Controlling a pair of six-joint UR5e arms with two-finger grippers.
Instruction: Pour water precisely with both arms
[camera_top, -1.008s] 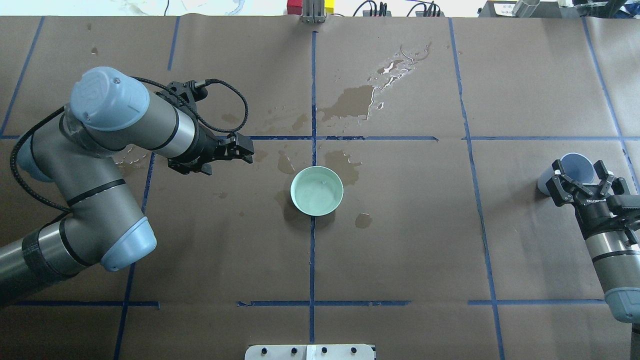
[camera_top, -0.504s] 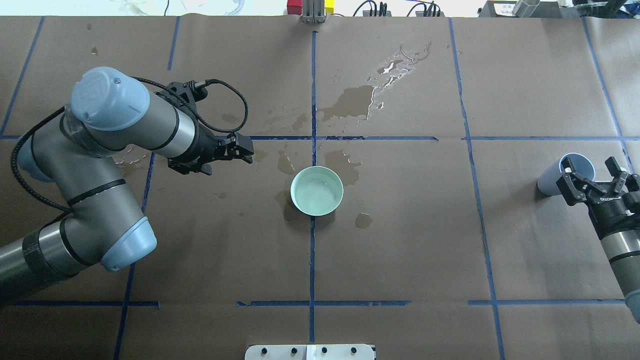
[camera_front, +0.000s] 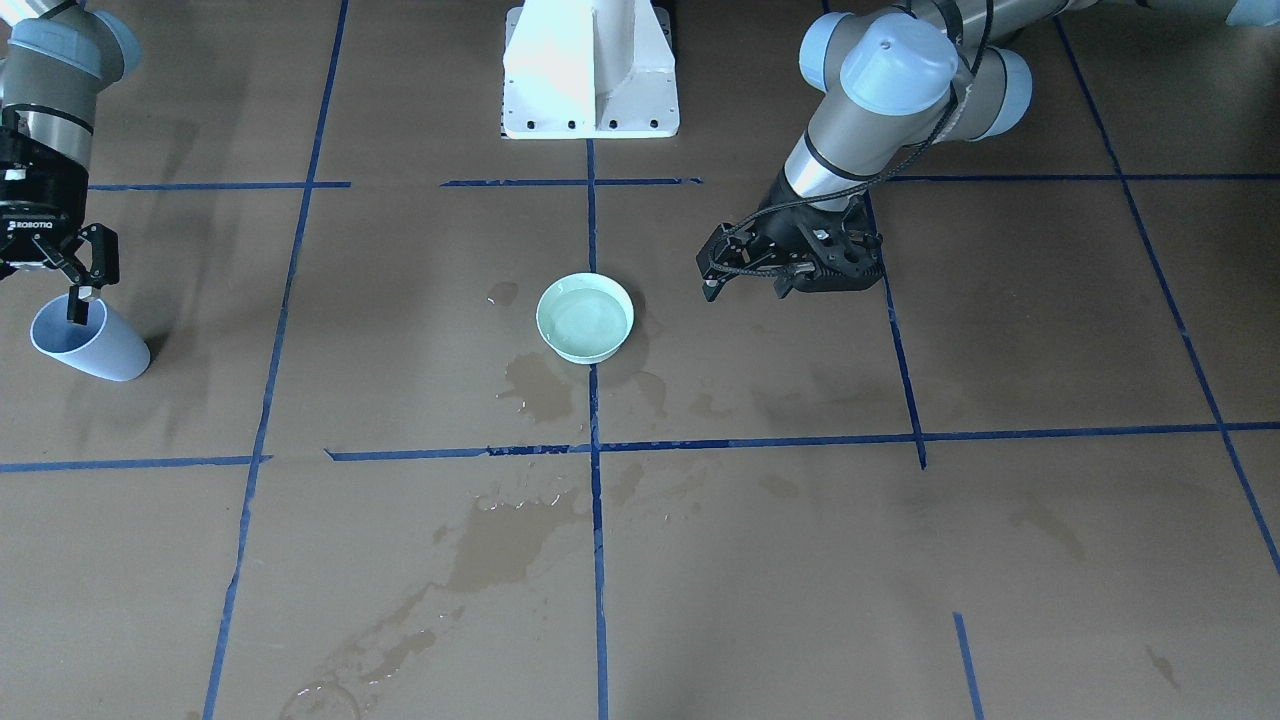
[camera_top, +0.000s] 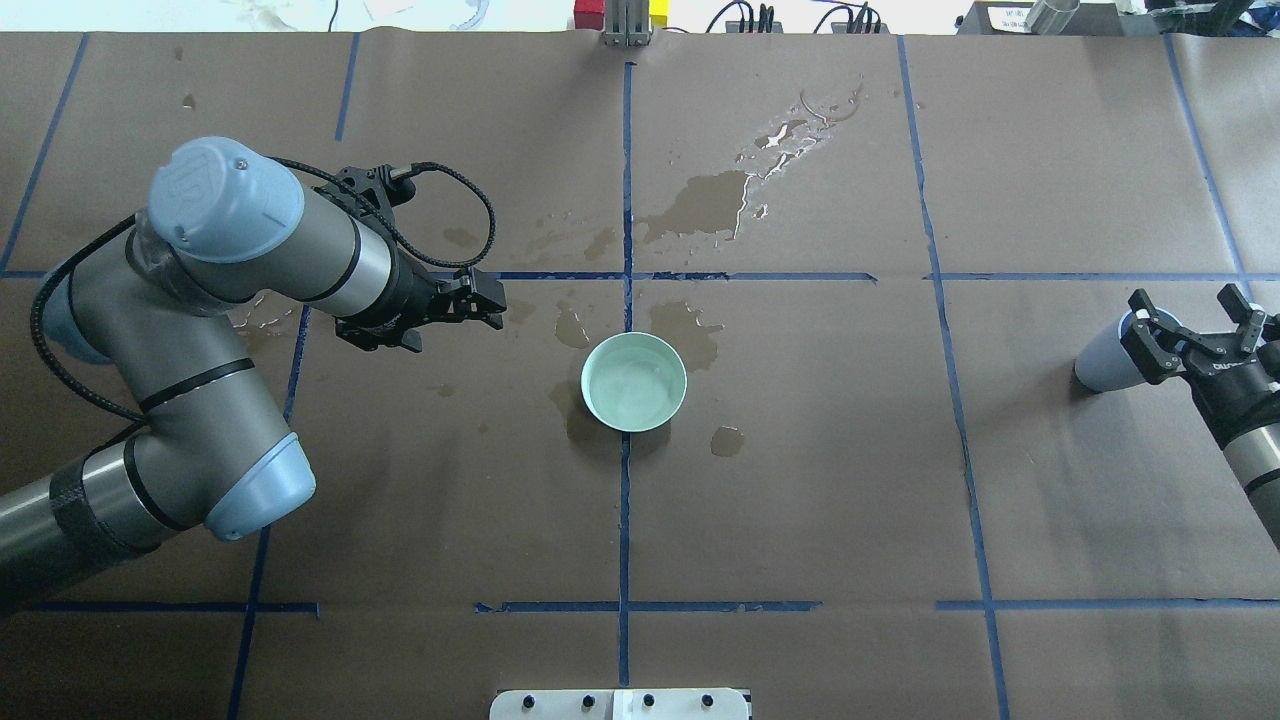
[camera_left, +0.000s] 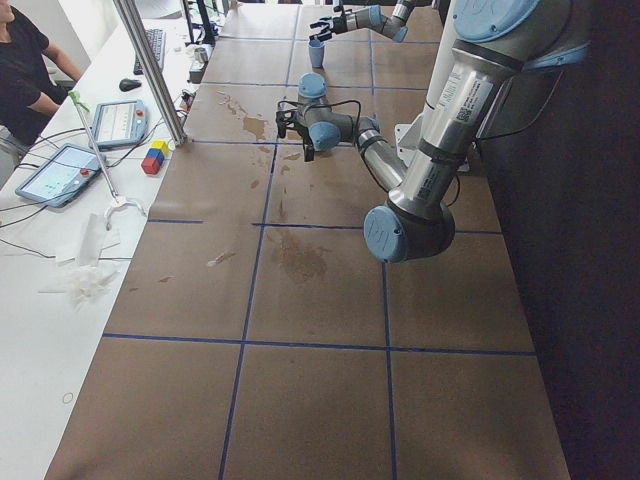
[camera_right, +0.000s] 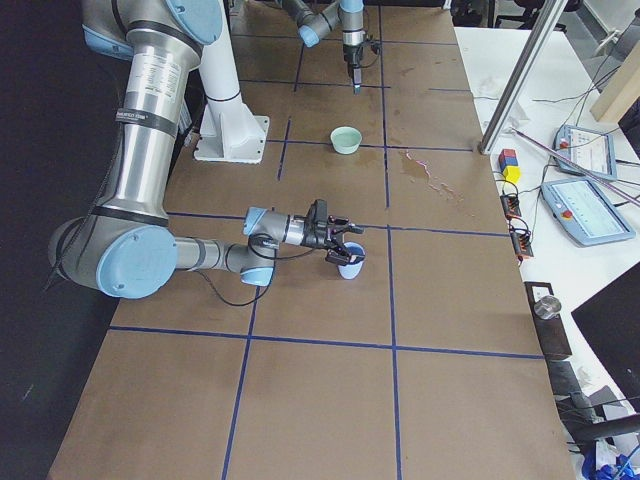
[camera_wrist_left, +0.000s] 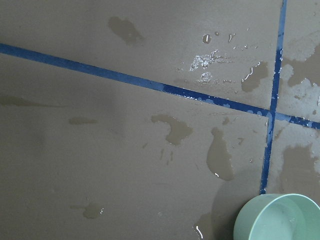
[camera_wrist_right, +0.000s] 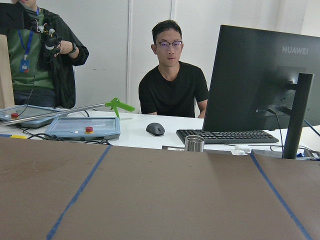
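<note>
A mint-green bowl (camera_top: 633, 382) holding water stands at the table's middle; it also shows in the front view (camera_front: 585, 318) and the left wrist view (camera_wrist_left: 280, 220). My left gripper (camera_top: 493, 300) (camera_front: 708, 278) hovers to the left of the bowl, apart from it, and is open and empty. A light blue cup (camera_top: 1100, 362) (camera_front: 95, 350) stands upright at the far right. My right gripper (camera_top: 1188, 300) (camera_front: 35, 300) is open and empty just above and beside the cup's rim, one finger (camera_front: 78, 300) over the rim.
Water puddles lie beyond the bowl (camera_top: 710, 205) and around it (camera_top: 690, 330). The white pedestal (camera_front: 590, 70) stands at the robot's side. A metal post (camera_top: 627, 25) rises at the far edge. One operator sits and another stands at a desk with a monitor (camera_wrist_right: 260, 85).
My right gripper, still open, has risen a little, staying by the cup's rim. The cup stays standing. The left arm has barely moved.
</note>
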